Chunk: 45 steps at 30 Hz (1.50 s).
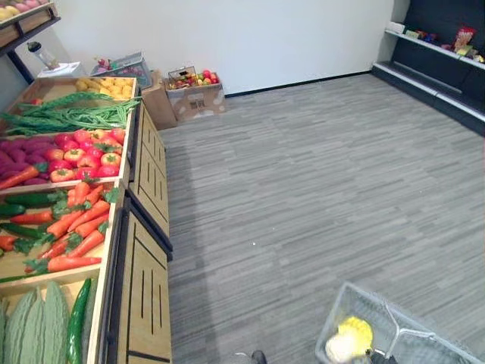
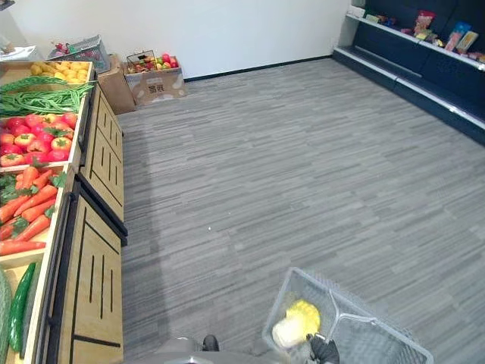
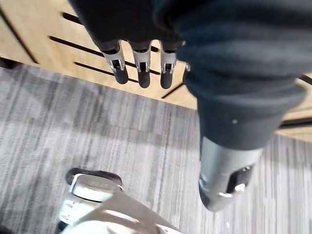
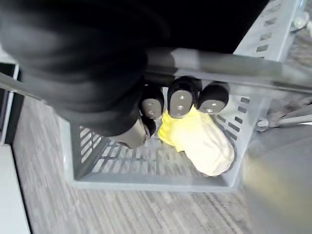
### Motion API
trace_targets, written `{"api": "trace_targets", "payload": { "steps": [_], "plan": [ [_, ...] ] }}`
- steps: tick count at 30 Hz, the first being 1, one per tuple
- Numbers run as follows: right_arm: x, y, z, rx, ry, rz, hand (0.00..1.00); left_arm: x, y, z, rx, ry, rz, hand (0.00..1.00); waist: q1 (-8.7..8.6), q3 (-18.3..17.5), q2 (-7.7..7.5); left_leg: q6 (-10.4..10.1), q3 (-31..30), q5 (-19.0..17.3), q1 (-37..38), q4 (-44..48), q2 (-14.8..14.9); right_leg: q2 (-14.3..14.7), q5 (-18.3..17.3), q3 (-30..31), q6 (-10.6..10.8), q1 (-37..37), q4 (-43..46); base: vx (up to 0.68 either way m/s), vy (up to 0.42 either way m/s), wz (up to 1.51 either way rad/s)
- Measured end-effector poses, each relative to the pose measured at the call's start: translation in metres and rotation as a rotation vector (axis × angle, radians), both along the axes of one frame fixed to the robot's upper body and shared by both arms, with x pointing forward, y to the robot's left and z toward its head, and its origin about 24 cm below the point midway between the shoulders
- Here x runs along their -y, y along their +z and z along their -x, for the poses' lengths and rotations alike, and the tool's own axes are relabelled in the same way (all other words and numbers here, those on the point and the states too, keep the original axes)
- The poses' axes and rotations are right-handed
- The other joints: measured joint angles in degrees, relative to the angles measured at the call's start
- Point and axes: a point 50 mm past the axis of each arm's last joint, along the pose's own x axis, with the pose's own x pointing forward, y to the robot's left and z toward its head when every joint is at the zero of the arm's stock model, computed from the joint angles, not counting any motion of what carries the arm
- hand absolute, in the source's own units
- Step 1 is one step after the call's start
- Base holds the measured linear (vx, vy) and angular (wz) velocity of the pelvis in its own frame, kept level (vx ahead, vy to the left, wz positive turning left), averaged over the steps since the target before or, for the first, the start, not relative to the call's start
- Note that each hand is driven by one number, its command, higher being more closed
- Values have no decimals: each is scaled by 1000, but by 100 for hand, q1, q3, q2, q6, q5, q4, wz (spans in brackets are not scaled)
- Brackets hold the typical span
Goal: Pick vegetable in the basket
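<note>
A grey mesh basket hangs at my lower right over the floor. A pale yellow leafy vegetable lies inside it, also seen as the vegetable in the right wrist view. My right hand is shut, its fingers curled round the basket's handle. My left hand hangs with straight fingers beside the wooden stand's slatted front, holding nothing. On the stand at the left lie carrots, tomatoes, green beans and a cucumber.
The wooden produce stand runs along the left. A cardboard box of fruit and another grey basket stand by the back wall. Dark shelves line the right. Grey floor spreads between them.
</note>
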Motion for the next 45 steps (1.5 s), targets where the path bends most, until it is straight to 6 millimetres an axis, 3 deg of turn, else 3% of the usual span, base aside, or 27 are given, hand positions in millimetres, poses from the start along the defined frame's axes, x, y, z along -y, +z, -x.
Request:
{"api": "trace_targets", "payload": {
  "steps": [1,3,4,6,9,11,12,13,16,20,21,24,25,27,28,29,30,31,32,33,34,39,41,44,45],
  "plan": [
    [0,0,-1,4,2,3,100,-1,1,-6,13,-13,-2,0,-35,-13,-35,-1,-79,-16,137,-70,-39,-71,-45,-110,-80,-93,245,359,58,58],
    [0,2,-5,17,4,17,100,-1,4,-26,81,-37,11,0,-82,0,-61,3,-330,-18,614,-297,-50,-242,-371,-622,-581,-337,438,390,2,58],
    [-1,2,-8,24,4,18,100,0,5,-33,103,-48,20,0,-116,1,-52,11,-433,-25,788,-407,-15,-248,-470,-778,-727,-425,269,448,-62,56],
    [-1,4,-15,42,-1,21,100,9,5,-45,145,-60,42,0,-125,92,106,-41,-657,-79,1106,-556,198,-89,-605,-1113,-947,-586,-504,388,-99,51],
    [-7,5,-21,77,-8,14,100,17,5,-48,162,-31,62,0,-132,220,256,-191,-897,-181,1359,-606,560,224,-534,-1292,-927,-611,-2044,366,-165,55],
    [-17,4,-18,81,-12,-3,100,14,6,-48,177,3,58,0,-112,248,122,-431,-1103,-420,1495,-574,631,341,-287,-1108,-900,-575,-3127,367,-270,58],
    [-26,3,-17,76,-3,-21,100,7,8,-47,188,38,42,0,-105,273,-88,-626,-1245,-661,1554,-433,555,305,449,-866,-915,-439,-3723,493,-403,38],
    [-21,4,-22,83,-6,-8,100,13,5,-45,173,64,61,0,-91,296,69,-726,-1354,-817,1577,-270,762,480,313,-953,-1069,-381,-3450,403,-335,30],
    [-15,7,-28,94,6,16,100,28,2,-44,174,96,99,0,-116,297,347,-772,-1468,-787,1626,-200,1015,622,-286,-1172,-1193,-386,-3086,372,-312,18],
    [-15,5,-25,60,-1,13,100,34,2,-46,192,141,114,0,-104,297,348,-919,-1503,-571,1607,97,1180,637,-652,-1472,-1274,-98,-2998,245,-187,39],
    [-15,3,-23,47,-3,11,100,33,3,-45,196,152,110,0,-100,305,337,-974,-1504,-515,1449,587,1221,636,-709,-1591,-1270,129,-3114,179,-121,51],
    [-13,2,-20,22,-9,21,100,28,5,-49,225,164,93,0,-95,316,324,-1573,-1451,-146,354,2786,1441,605,-704,-1977,-1265,796,-3661,154,-60,63],
    [-12,1,-18,6,-9,23,100,28,6,-50,232,169,91,0,-78,319,330,-1578,-1254,-175,72,3211,1577,582,-667,-2130,-1247,1023,-3833,179,7,70],
    [-12,0,-13,-14,-3,29,100,24,8,-52,253,177,78,0,-77,338,272,-1366,-499,-299,-247,3275,1887,469,-617,-2419,-1168,1493,-4122,148,33,61],
    [-12,0,-11,-20,0,30,100,23,8,-52,254,176,75,0,-56,344,242,-1281,-285,-338,-277,3065,1923,404,-601,-2465,-1139,1600,-4181,148,103,46],
    [-12,-1,-7,-31,6,35,100,23,8,-56,262,173,75,0,41,345,201,-1092,151,-272,-277,2142,1913,217,-552,-2539,-1034,1741,-4276,146,137,26],
    [-10,-1,-6,-35,3,40,100,23,8,-56,262,172,76,0,45,346,203,-964,230,-98,-264,1641,1850,156,-542,-2563,-965,1771,-4293,161,196,38],
    [-5,1,-5,-26,4,58,100,26,7,-55,254,171,84,0,38,343,303,-870,204,628,-275,599,1719,146,-555,-2595,-738,1801,-4306,161,234,40],
    [-5,0,-3,-41,10,62,100,25,8,-56,258,183,85,0,65,346,211,-928,118,651,-194,373,1534,31,-581,-2521,-607,1811,-4302,178,221,54],
    [-7,0,-4,-37,19,58,100,20,9,-56,257,171,68,0,57,346,175,-875,96,727,-163,123,1362,-4,-580,-2366,-611,1845,-4432,174,183,58],
    [-14,-1,-6,-31,33,39,100,13,11,-59,267,169,49,0,56,404,24,-847,52,744,-179,51,1213,-12,-581,-2248,-612,1943,-4632,154,119,50],
    [-23,-1,-11,-22,83,36,100,5,11,-54,252,170,24,0,271,417,-62,-821,183,498,-11,217,1115,-46,-378,-1978,-479,2235,-5043,88,73,-5],
    [-15,1,-15,-18,90,62,100,5,8,-44,218,165,27,0,250,424,-66,-828,225,446,74,153,1023,-107,-387,-1850,-494,2190,-5019,40,52,-28],
    [-2,2,-14,-26,75,90,100,2,5,-37,159,91,21,0,192,400,-108,-798,152,239,322,-59,613,-452,-774,-1729,-950,2077,-4655,62,104,-20],
    [3,2,-11,-34,73,99,100,4,4,-34,132,49,24,0,165,406,-95,-769,17,229,458,-294,468,-579,-832,-1629,-1248,1806,-3896,56,151,-25]
  ]
}}
